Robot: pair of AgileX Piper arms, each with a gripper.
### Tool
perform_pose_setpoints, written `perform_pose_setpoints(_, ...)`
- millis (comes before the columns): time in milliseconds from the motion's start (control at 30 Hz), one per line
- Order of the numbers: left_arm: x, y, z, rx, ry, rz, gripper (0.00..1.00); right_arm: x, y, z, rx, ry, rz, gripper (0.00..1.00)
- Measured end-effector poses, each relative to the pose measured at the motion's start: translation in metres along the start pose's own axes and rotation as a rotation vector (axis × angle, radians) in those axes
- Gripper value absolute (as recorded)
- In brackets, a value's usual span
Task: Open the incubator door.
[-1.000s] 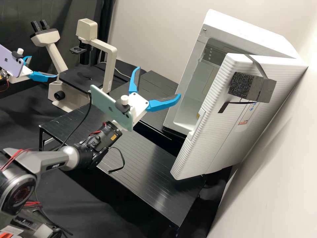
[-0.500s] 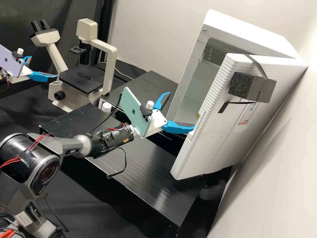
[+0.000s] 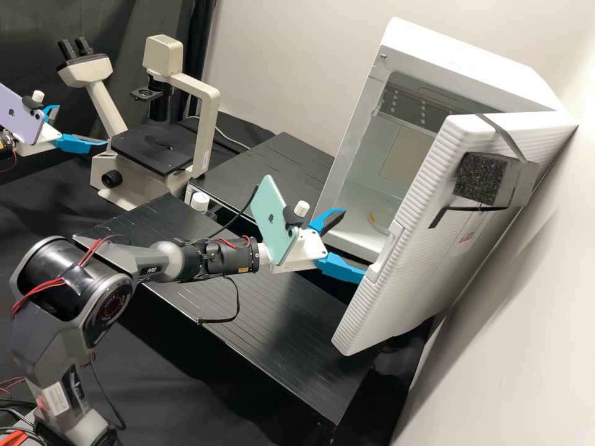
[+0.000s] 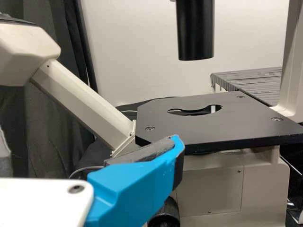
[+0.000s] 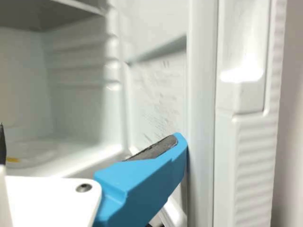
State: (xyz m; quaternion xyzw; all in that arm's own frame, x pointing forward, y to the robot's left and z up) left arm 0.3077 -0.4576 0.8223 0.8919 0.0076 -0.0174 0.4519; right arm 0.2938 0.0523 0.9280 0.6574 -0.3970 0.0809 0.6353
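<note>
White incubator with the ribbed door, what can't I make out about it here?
High view: part of its interior, hidden by the ribbed door.
High view: print on the small reddish label, too small.
Right wrist view: what the small yellow thing inside is, too blurred.

Black cloth-covered bench, two black ribbed rectangular platforms set upon it, cream angular microscope with flat black stage placed on the cloth

Cream microscope with black stage, ribbed black table, dark curtain
</note>
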Motion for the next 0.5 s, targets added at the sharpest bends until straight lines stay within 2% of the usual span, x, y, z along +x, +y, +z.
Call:
perform_pose_setpoints(100, 0.000, 0.000, 0.000, 0.000, 0.000, 0.000, 1.00, 0.003, -0.001, 0.005, 0.003, -0.026, 0.013, 1.00)
perform_pose_setpoints(167, 0.000, 0.000, 0.000, 0.000, 0.000, 0.000, 1.00, 0.003, -0.001, 0.006, 0.025, -0.024, 0.015, 1.00)
perform_pose_setpoints(200, 0.000, 0.000, 0.000, 0.000, 0.000, 0.000, 1.00, 0.002, 0.000, 0.008, 0.050, -0.009, 0.022, 1.00)
perform_pose_setpoints(233, 0.000, 0.000, 0.000, 0.000, 0.000, 0.000, 1.00, 0.001, -0.002, 0.009, 0.078, 0.013, 0.016, 1.00)
perform_pose_setpoints(333, 0.000, 0.000, 0.000, 0.000, 0.000, 0.000, 1.00, -0.004, -0.003, 0.012, 0.143, 0.142, -0.017, 1.00)
perform_pose_setpoints(433, 0.000, 0.000, 0.000, 0.000, 0.000, 0.000, 1.00, -0.011, -0.005, 0.014, 0.199, 0.237, -0.060, 1.00)
perform_pose_setpoints(500, 0.000, 0.000, 0.000, 0.000, 0.000, 0.000, 1.00, -0.017, -0.005, 0.012, 0.219, 0.300, -0.084, 1.00)
